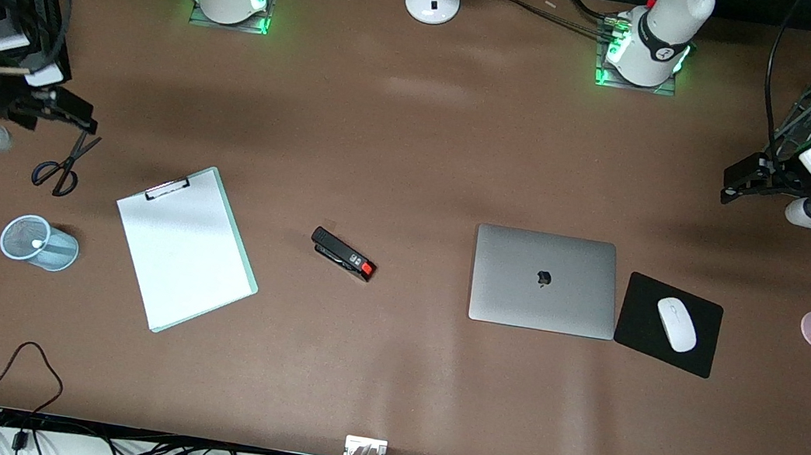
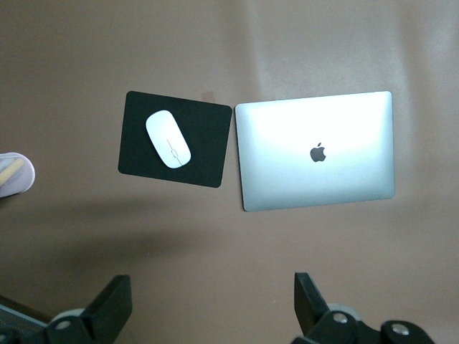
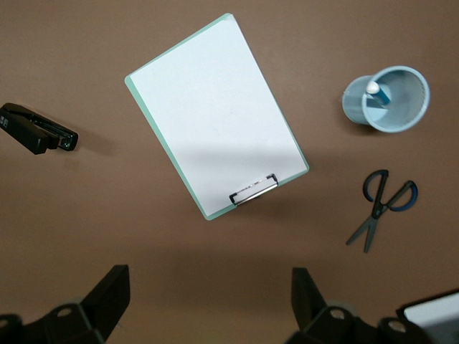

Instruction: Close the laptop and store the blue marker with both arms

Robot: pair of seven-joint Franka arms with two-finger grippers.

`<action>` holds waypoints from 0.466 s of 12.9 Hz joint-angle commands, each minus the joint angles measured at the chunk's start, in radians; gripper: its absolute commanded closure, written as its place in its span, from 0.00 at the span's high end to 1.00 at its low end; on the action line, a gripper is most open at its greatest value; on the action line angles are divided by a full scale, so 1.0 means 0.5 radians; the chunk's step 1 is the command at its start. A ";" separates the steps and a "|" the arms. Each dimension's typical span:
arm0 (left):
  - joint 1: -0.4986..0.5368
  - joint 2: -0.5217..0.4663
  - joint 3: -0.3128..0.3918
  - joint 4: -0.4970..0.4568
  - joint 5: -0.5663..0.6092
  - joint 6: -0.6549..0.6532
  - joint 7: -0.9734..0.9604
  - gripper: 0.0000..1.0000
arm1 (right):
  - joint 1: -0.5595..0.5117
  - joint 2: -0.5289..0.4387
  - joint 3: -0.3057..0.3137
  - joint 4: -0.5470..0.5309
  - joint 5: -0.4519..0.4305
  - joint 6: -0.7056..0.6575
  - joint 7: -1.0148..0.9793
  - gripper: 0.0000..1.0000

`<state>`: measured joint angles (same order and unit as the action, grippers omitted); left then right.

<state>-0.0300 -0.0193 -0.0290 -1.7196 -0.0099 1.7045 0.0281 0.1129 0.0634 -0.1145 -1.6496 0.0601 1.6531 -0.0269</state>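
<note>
Laptop [image 1: 545, 280] lies lid-down beside mouse pad [image 1: 669, 323]; blue marker [image 3: 379, 92] stands in mesh cup [image 3: 387, 99] near clipboard [image 1: 185, 247]; left gripper [image 2: 208, 304] and right gripper [image 3: 208, 301] hover released above tabletop [image 1: 385, 381]; both steps look complete, so best touch nothing.

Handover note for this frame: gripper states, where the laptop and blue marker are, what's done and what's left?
Left gripper: open, empty, raised at the left arm's end of the table, waiting.
Right gripper: open, empty, raised at the right arm's end, above the scissors.
Laptop: lid shut, flat on the table beside the black mouse pad. Closing is done.
Blue marker: standing in the blue mesh cup, nearer the front camera than the scissors, beside the clipboard. Storing looks done.
Left: nothing evident; both arms are clear of the objects.
</note>
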 commanded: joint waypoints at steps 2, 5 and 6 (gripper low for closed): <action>-0.014 -0.011 0.012 -0.009 0.007 0.024 0.051 1.00 | 0.004 -0.295 -0.001 -0.305 -0.071 0.148 0.069 1.00; -0.011 -0.007 0.012 -0.009 0.007 0.018 0.051 1.00 | 0.004 -0.415 0.002 -0.409 -0.071 0.203 0.072 1.00; -0.008 -0.007 0.015 -0.009 0.004 0.015 0.051 1.00 | 0.007 -0.452 0.005 -0.446 -0.071 0.216 0.072 1.00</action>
<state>-0.0309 -0.0181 -0.0290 -1.7197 -0.0099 1.7066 0.0285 0.1127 -0.0986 -0.1171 -1.8033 0.0410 1.7265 -0.0097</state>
